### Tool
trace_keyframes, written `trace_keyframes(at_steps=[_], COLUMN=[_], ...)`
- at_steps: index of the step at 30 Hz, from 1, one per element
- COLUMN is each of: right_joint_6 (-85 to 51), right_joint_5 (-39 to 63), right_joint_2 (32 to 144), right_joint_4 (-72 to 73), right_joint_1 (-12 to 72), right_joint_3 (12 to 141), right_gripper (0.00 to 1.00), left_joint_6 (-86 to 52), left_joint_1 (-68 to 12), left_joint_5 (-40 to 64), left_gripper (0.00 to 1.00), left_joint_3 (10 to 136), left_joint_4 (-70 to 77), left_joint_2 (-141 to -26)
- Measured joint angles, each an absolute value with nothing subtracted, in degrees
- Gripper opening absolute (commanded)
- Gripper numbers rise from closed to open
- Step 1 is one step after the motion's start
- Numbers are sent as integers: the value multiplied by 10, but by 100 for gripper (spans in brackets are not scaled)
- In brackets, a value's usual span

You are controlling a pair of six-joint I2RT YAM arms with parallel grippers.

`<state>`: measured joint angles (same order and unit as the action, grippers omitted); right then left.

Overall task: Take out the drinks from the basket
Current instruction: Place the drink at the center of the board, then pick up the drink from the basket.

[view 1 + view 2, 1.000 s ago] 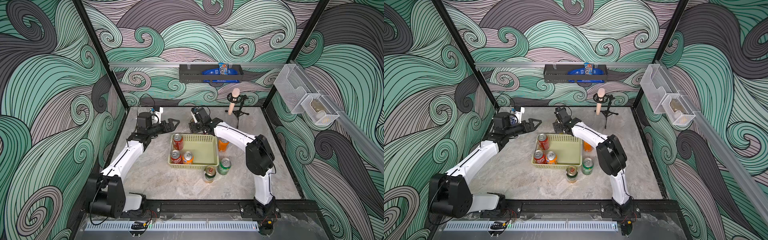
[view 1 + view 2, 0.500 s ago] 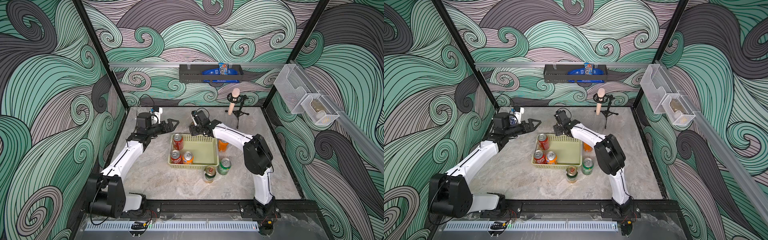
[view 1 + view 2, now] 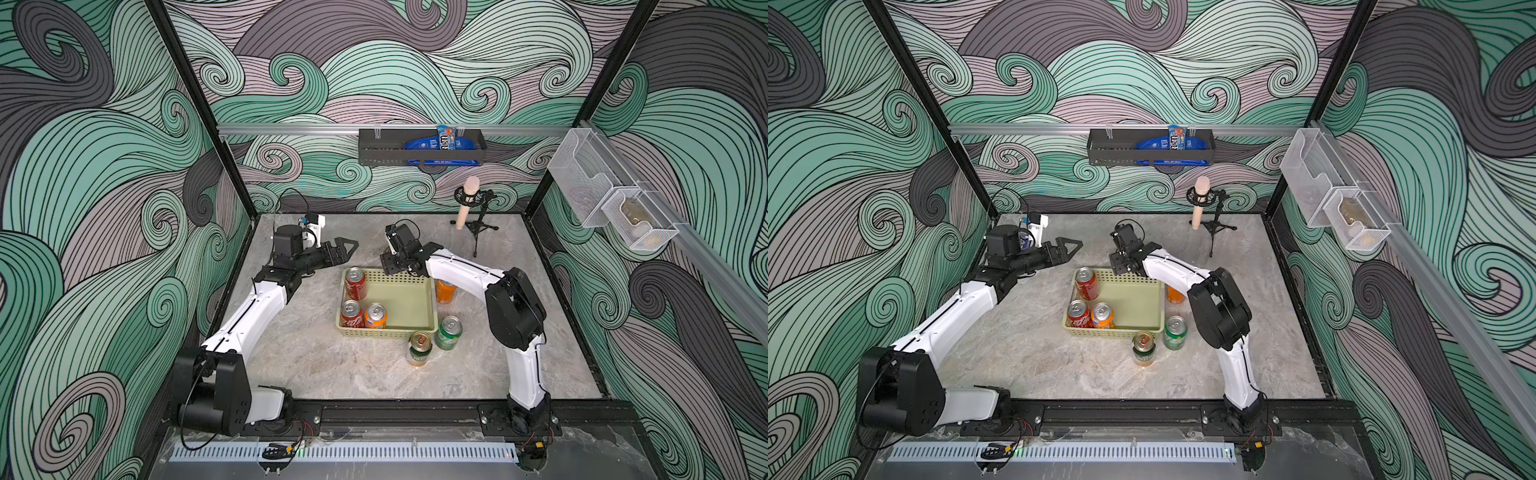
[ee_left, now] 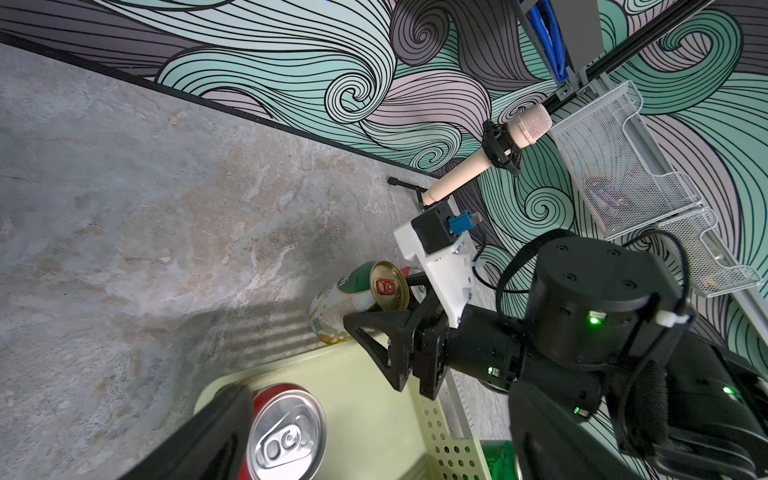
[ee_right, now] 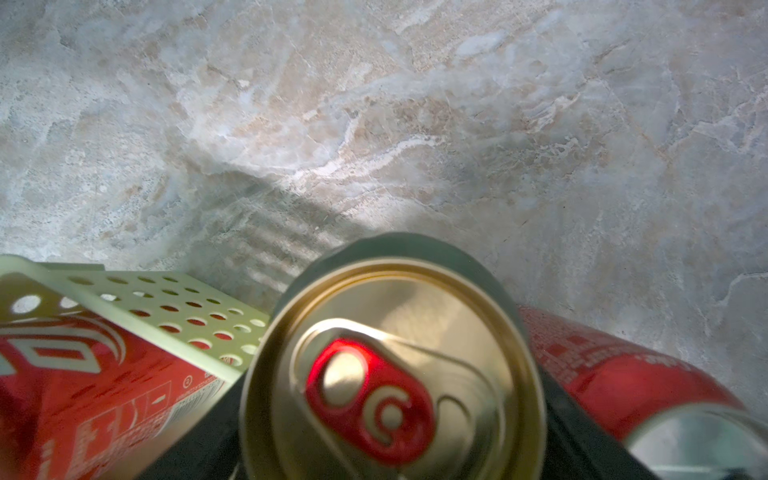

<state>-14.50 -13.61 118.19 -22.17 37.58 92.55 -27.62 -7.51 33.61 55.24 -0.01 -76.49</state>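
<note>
The pale yellow-green basket holds two red cans and an orange can. Outside it stand an orange can, a bright green can and a green-gold can. Behind the basket's far wall, my right gripper is shut on another green-gold can that stands on the table. A red can stands beside it. My left gripper hovers open beyond the basket's far left corner, holding nothing.
A microphone on a small tripod stands at the back right of the marble table. A black rack hangs on the back wall and white mesh bins on the right wall.
My right wrist has shifted slightly behind the basket's far edge. The left arm and the other cans have stayed in place.
</note>
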Motion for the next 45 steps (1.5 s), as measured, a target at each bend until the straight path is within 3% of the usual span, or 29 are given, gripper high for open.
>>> trace_keyframes(at_steps=[13,21,31,38,45], right_joint_6=[-148,-149,-133,-123,-116], right_joint_5=[-136,-138,-131,-69,-15], right_joint_2=[1182,1164,1009,887,837], right_joint_4=[-205,-204,-182,-132,-126], right_joint_1=[376,376,376,376,378], right_joint_3=[926,931,919,796,696], right_gripper=[80,94,97,97,97], left_joint_6=[-276,-276,-273,-261,-254], left_joint_1=[-72,-70,-68,-68,-68], left_joint_5=[335,335,321,298,272], left_gripper=[99,99,99,99,99], left_joint_3=[545,545,544,529,487], left_joint_4=[1,1,0,-5,-30], left_joint_2=[-748,-748,-741,-716,-669])
